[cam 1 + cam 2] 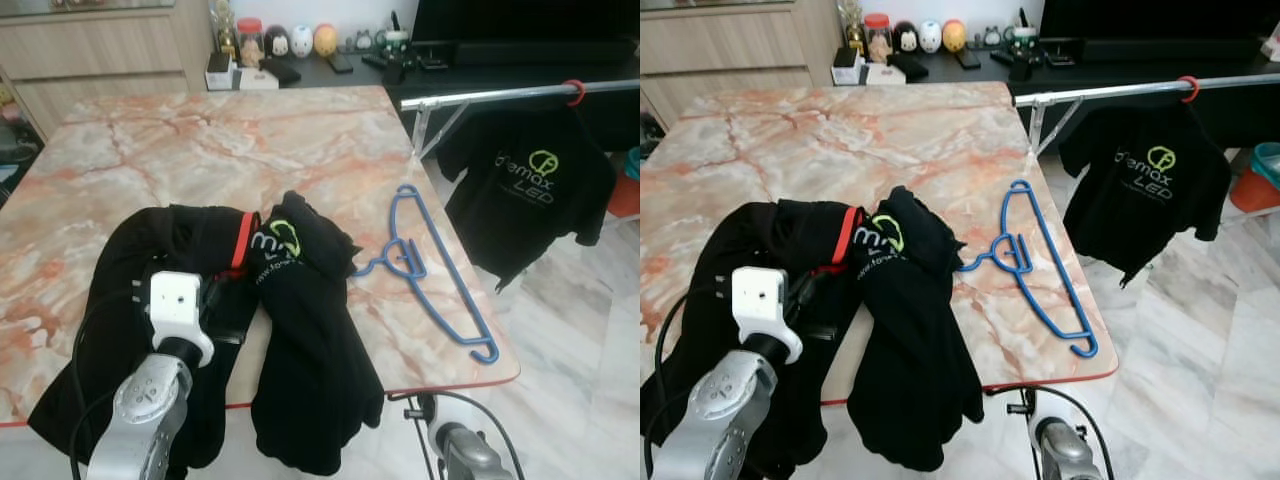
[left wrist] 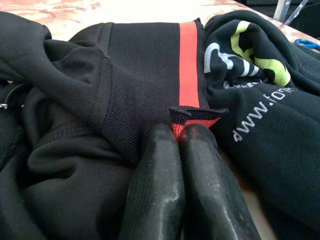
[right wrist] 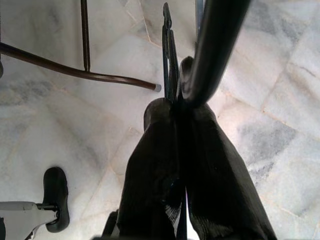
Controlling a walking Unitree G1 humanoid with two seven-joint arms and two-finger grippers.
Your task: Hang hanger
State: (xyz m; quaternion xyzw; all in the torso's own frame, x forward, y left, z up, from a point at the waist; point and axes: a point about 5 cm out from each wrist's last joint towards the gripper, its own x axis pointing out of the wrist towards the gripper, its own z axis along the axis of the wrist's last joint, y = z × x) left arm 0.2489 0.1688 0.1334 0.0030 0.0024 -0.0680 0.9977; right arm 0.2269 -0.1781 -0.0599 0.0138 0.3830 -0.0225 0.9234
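- Even, soft daylight fills the head views; the marble table [image 1: 300,150] shows mild sheen, no harsh shadows.
- Wrist views stay sharp farther off, with near fingers [image 2: 160,190] slightly blurred.

A marble-patterned table [image 1: 250,140] in pink and cream filled the middle of the room. At twelve o'clock stood a dark low cabinet [image 1: 330,72] bearing small figurines [image 1: 300,40]. At eleven o'clock ran pale wooden cupboards [image 1: 90,50]. A grey-veined marble tile floor [image 1: 590,340] spread at four o'clock, evenly lit.
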